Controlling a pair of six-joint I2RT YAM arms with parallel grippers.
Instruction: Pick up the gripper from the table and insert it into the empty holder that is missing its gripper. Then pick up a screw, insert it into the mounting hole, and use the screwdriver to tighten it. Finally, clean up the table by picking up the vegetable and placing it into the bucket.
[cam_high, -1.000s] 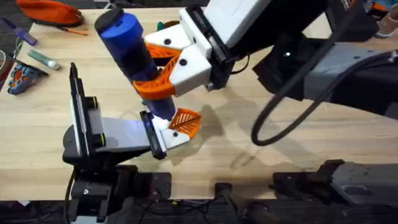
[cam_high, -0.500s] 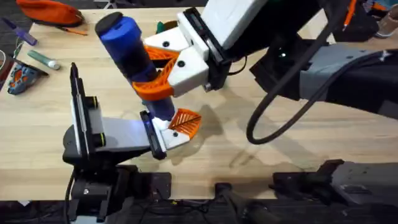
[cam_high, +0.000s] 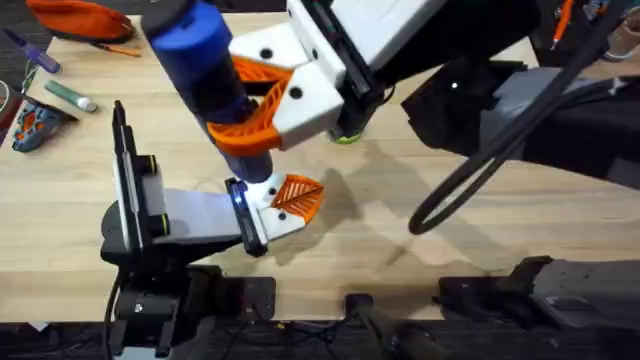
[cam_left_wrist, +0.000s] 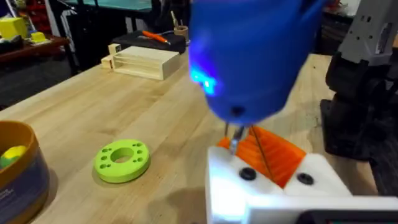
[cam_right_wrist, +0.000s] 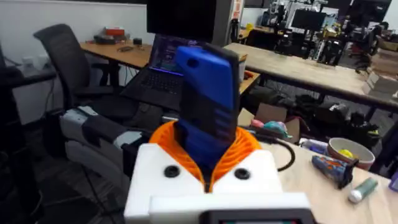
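Observation:
My right gripper (cam_high: 245, 125) reaches across the table and is shut on the blue screwdriver (cam_high: 200, 60), held upright and slightly tilted. In the right wrist view the screwdriver (cam_right_wrist: 208, 93) stands clamped between the right gripper's (cam_right_wrist: 208, 146) orange pads. Its thin bit points down onto the white holder (cam_left_wrist: 273, 183) of my left gripper (cam_high: 285, 200), which lies low over the table with an orange ribbed piece (cam_left_wrist: 267, 152) in it. A blue light glows on the screwdriver (cam_left_wrist: 249, 56). The bucket (cam_left_wrist: 18, 174) stands off to one side. The vegetable is hidden.
A lime-green ring (cam_left_wrist: 121, 160) lies on the table, and it also peeks out under the right arm (cam_high: 347, 137). A pale wooden tray (cam_left_wrist: 140, 61) stands farther back. An orange pouch (cam_high: 80, 18) and small toys (cam_high: 40, 120) lie at the far left.
The right gripper and screwdriver rose slightly toward the overhead camera, the screwdriver's top rising in view. The lime-green ring has come into sight under the right arm. The left arm has stayed put.

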